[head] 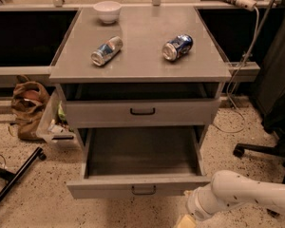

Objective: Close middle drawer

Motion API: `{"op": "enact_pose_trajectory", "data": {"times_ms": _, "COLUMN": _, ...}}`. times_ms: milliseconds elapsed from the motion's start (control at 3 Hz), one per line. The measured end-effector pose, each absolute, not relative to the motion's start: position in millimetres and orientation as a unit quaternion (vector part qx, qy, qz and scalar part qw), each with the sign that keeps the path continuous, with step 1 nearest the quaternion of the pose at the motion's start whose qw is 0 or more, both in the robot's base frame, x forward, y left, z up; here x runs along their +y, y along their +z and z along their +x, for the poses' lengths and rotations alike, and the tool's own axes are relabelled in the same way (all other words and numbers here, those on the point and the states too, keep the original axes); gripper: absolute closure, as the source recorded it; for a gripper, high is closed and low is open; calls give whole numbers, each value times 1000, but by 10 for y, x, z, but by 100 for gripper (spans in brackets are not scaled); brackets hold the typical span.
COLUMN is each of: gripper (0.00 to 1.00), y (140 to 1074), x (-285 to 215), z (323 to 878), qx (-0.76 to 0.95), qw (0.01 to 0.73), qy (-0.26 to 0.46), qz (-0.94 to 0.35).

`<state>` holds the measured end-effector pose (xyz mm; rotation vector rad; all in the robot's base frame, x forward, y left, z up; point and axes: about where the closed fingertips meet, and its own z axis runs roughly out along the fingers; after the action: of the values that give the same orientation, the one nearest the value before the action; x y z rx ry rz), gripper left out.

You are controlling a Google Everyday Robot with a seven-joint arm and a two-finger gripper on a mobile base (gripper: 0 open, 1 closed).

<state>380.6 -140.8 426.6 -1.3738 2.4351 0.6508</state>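
The middle drawer [109,188] is pulled far out of the grey cabinet, its deep grey tray [142,151] empty and its small dark loop handle [143,190] at the centre of the front. Above it the uppermost drawer [142,112], with a black handle, stands slightly open. The lowest drawer is out of view. My gripper [185,221] is at the bottom edge of the view, just below and right of the middle drawer's front, mostly cut off. My white arm [242,196] reaches in from the right.
Two crushed cans [106,51] [177,47] and a white bowl [107,11] lie on the cabinet top. A brown bag [28,106] and a clear bin [52,122] sit on the floor at left, with a black stand leg [14,179]. A chair base [261,151] and cables are at right.
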Motion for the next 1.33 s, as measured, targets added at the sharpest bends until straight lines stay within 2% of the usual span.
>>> {"op": "enact_pose_trajectory", "data": {"times_ms": 667, "gripper": 0, "y": 3900, "x": -1503, "z": 3792, "qx": 843, "qw": 117, "qy": 232, "qz": -471}}
{"op": "enact_pose_trajectory", "data": {"times_ms": 1333, "gripper": 0, "y": 3450, "x": -1045, "z": 4275, "qx": 814, "qw": 106, "qy": 250, "qz": -513}}
